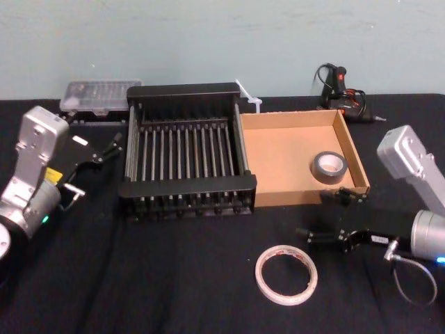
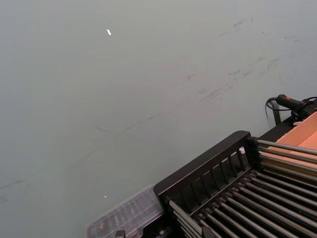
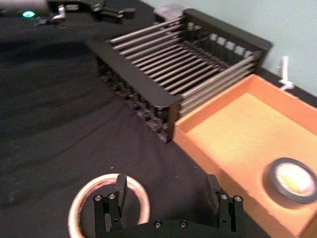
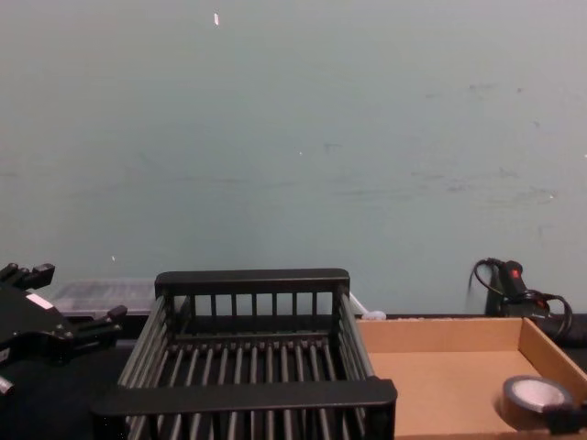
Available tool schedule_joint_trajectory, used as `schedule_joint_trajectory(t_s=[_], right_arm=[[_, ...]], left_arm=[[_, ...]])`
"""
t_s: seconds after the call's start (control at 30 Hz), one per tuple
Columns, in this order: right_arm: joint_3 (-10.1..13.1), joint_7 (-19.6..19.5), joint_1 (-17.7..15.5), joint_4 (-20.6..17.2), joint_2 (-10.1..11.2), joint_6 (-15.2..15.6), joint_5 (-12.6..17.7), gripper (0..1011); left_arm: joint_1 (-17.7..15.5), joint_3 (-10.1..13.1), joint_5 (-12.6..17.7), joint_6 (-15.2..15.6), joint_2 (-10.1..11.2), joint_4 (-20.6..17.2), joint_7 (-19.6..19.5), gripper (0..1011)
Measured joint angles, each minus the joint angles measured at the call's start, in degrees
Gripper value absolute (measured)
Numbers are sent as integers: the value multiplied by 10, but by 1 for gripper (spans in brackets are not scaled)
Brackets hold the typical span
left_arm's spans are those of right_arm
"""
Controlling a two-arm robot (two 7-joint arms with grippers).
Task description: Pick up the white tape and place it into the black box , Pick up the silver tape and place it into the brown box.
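No words or numbers can be read anywhere. The white tape (image 1: 286, 275), near the front edge of the tabletop (image 1: 174, 278), has red print on the inside of its ring, but the letters are too small to make out.

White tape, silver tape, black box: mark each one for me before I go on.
white tape (image 1: 286, 298), head view, on the near side of the ring's band.
silver tape (image 1: 328, 178), head view, on the roll's dark outer wall.
black box (image 1: 186, 186), head view, on its near top rail.
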Motion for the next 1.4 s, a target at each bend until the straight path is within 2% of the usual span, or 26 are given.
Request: schedule_joint_trajectory(t_s=[0.37,0.5,1.03,1.4], right_arm=[[-51,10,25,19,10,-8,-21,1003],[-62,10,32,26,10,-8,-24,1003],[-95,-1,55,55,-3,-7,-38,1003],[-106,-4,65,72,-14,-5,-49,1002]], left_arm=[[0,0,0,0,0,0,0,1002],[0,0,0,0,0,0,0,1001],[0,0,0,0,0,0,0,1001],[0,0,0,0,0,0,0,1002]])
